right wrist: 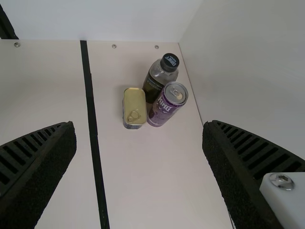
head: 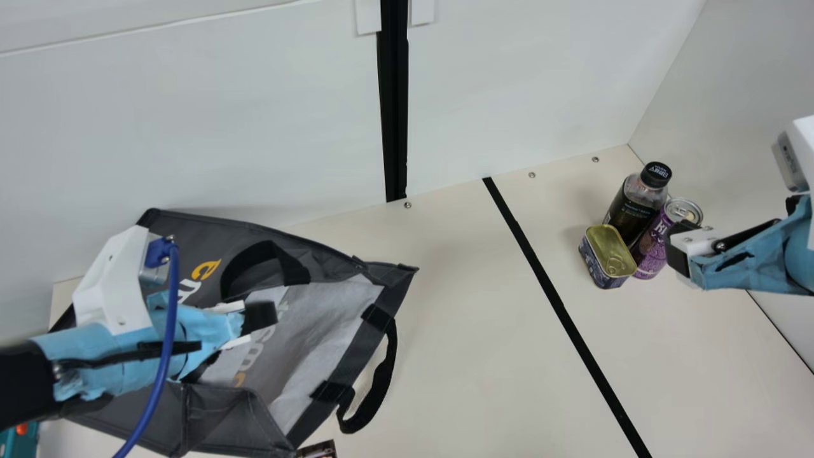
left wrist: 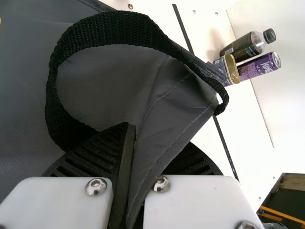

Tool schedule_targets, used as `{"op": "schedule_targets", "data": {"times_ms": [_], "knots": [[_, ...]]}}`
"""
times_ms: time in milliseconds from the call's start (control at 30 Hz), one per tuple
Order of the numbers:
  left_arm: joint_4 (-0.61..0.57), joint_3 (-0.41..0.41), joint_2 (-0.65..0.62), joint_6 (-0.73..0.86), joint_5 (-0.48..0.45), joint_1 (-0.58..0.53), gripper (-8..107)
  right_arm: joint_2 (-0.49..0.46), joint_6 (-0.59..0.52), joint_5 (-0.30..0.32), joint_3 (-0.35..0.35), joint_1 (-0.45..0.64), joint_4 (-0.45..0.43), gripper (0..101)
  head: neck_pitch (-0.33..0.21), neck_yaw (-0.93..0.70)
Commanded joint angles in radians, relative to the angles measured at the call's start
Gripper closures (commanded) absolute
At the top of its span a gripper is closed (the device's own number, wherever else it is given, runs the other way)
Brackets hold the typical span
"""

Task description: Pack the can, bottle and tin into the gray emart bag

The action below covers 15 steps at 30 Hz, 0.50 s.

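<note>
Clamping gray bag (head: 191,232) in left gripper (head: 259,316), right gripper (head: 678,249) spread apart, can (head: 650,253), bottle (head: 628,208), tin (head: 607,249) grouped on table (head: 470,331)

In main view, R gripper (head: 678,247) is hiding pt of can (head: 650,254), tin (head: 607,251) is covering btm of bottle (head: 629,207), & lower edge is cropping dark item (head: 318,450).

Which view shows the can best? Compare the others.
The right wrist view: the can appears unobstructed, lid and side. Main view: the right gripper covers part of it. Left wrist view: the tin hides its base.
</note>
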<state>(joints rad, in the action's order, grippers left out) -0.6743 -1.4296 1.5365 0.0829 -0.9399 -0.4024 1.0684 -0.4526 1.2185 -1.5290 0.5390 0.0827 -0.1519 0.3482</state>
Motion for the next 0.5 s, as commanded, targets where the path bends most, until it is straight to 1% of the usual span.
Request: {"op": "schedule_targets", "data": {"times_ms": [0,467], "knots": [[0.000,0.000,0.000,0.000,0.000,0.000,89,0.000,0.000,0.000,0.000,0.000,0.000,11,-0.023,0.001],[0.000,0.000,0.000,0.000,0.000,0.000,89,0.000,0.000,0.000,0.000,0.000,0.000,11,-0.023,0.001]]}}
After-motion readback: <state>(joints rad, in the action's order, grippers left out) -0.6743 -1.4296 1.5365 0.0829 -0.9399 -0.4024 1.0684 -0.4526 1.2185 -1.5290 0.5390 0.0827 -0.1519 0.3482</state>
